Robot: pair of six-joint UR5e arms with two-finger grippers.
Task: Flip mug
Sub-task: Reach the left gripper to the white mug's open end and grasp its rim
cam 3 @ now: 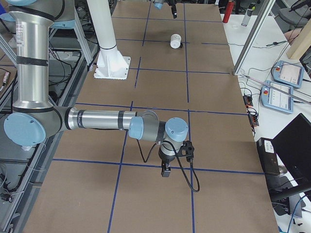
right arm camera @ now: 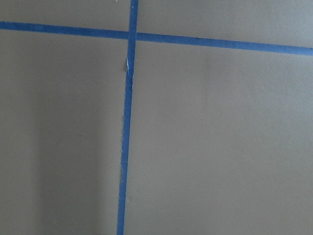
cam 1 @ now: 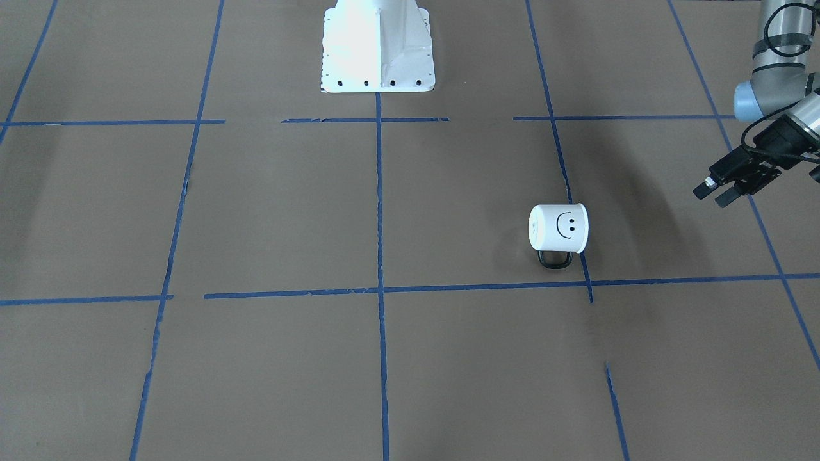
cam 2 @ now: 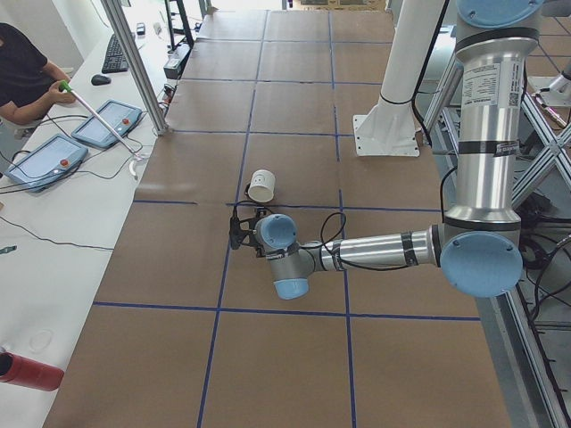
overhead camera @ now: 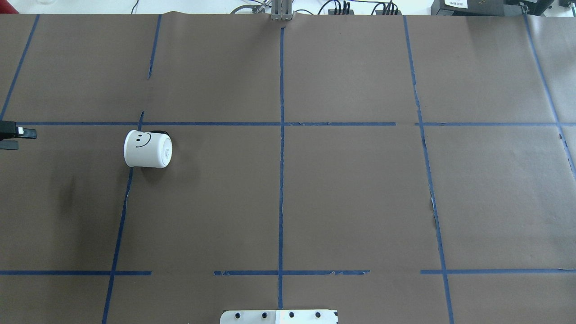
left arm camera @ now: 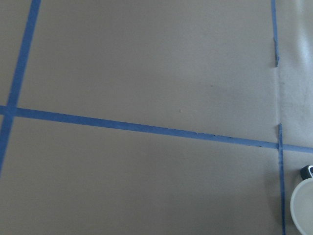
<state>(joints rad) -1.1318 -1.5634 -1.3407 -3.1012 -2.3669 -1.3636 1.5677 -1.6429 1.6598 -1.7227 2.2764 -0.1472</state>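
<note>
The white mug with a black smiley lies on its side on the brown table, its black loop handle against the table. It also shows in the overhead view, the exterior left view and the exterior right view. Its rim shows at the lower right corner of the left wrist view. My left gripper is open and empty, hovering well apart from the mug, toward the table's left end. My right gripper shows only in the exterior right view; I cannot tell if it is open.
The white robot base stands at the table's robot side. Blue tape lines divide the brown cover into squares. An operator and teach pendants are at a side bench beyond the table edge.
</note>
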